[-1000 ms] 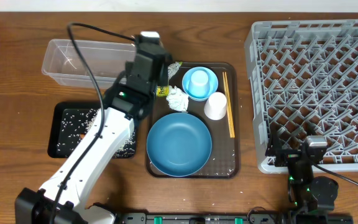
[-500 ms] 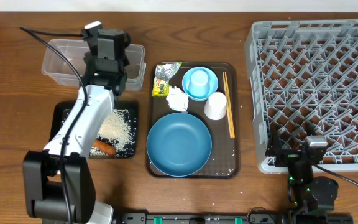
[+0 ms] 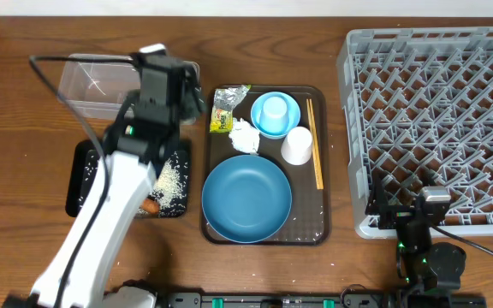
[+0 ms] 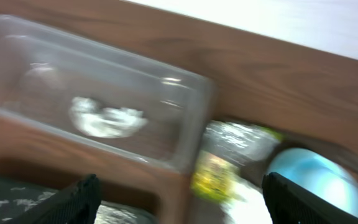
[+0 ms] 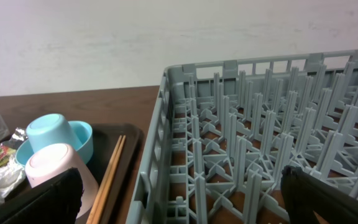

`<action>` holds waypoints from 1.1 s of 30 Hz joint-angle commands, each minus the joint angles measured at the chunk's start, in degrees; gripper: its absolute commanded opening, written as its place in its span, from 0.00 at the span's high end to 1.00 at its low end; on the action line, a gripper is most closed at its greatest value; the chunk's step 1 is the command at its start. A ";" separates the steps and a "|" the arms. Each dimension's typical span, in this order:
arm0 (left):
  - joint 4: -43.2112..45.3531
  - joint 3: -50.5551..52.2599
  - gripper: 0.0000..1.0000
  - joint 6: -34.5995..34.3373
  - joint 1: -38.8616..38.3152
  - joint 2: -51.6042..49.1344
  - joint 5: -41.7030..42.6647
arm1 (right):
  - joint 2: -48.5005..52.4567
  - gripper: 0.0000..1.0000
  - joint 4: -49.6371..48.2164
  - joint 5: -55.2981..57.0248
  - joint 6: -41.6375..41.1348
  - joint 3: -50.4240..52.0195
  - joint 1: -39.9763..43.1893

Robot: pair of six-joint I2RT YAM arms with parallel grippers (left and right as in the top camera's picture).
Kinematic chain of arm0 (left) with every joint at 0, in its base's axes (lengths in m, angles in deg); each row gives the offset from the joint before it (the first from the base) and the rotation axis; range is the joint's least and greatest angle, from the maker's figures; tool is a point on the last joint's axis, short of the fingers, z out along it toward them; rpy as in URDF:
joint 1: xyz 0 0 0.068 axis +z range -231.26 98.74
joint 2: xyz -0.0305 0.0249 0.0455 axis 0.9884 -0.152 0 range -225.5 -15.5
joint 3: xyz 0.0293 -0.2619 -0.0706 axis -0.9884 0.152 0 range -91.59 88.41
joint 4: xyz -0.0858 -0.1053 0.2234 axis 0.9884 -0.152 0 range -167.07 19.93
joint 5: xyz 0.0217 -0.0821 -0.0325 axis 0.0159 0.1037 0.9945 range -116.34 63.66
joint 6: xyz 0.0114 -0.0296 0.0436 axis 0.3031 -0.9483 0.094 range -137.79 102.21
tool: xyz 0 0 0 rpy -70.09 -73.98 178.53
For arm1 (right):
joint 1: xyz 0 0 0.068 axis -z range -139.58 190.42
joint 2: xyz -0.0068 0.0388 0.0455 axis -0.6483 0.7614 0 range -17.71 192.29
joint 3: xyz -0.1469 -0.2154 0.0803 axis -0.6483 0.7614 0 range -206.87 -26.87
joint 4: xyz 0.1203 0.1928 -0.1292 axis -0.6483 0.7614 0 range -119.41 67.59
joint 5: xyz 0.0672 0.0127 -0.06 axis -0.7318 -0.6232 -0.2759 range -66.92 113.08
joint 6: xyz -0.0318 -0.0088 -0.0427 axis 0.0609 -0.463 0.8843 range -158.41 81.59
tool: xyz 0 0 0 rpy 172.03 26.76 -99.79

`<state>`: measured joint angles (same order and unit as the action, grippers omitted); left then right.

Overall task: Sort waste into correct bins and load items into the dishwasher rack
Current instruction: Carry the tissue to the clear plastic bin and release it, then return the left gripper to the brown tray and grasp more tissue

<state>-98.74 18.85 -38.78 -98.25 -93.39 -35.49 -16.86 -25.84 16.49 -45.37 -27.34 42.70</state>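
Note:
My left gripper [image 3: 176, 92] [image 4: 180, 185] hangs open and empty over the right end of the clear tub [image 3: 92, 81] [image 4: 55, 74]. A small crumpled white scrap [image 4: 104, 118] lies inside that tub. The black tray [image 3: 84, 184] holds loose rice [image 3: 168, 178] and an orange carrot [image 3: 150, 205]. On the brown serving tray lie the yellow-green wrapper [image 3: 226, 109] [image 4: 216, 177], white tissue [image 3: 244, 135], light-blue cup [image 3: 272, 109] in the blue bowl [image 3: 289, 122], white cup [image 3: 297, 145], chopsticks [image 3: 315, 154] and blue plate [image 3: 246, 198]. My right gripper [image 3: 424, 205] [image 5: 180, 177] stands open at the front of the grey rack [image 3: 435, 111].
The brown serving tray [image 3: 319, 227] sits between the two bins and the rack. A few rice grains lie scattered on its front right corner. The left arm's cable [image 3: 58, 73] loops over the tub. The left wrist view is motion-blurred.
My left gripper went from shut beside the wrapper to open over the clear tub, then shifted back right. The right arm has not moved.

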 commanded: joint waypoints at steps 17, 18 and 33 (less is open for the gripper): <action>-3.04 -0.74 0.18 11.98 -8.70 -22.49 15.56 | -0.35 0.01 0.11 0.15 0.17 0.13 0.70; -2.56 -0.74 0.18 11.98 -8.87 -23.39 15.56 | -0.35 0.01 0.13 0.15 0.17 0.13 0.70; 1.92 -0.74 0.30 12.00 -12.61 -31.43 6.51 | -0.35 0.01 0.13 0.15 0.17 0.13 0.70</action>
<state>-97.05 18.21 -27.79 -110.91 -123.66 -25.98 -16.86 -25.84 16.49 -45.37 -27.34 42.70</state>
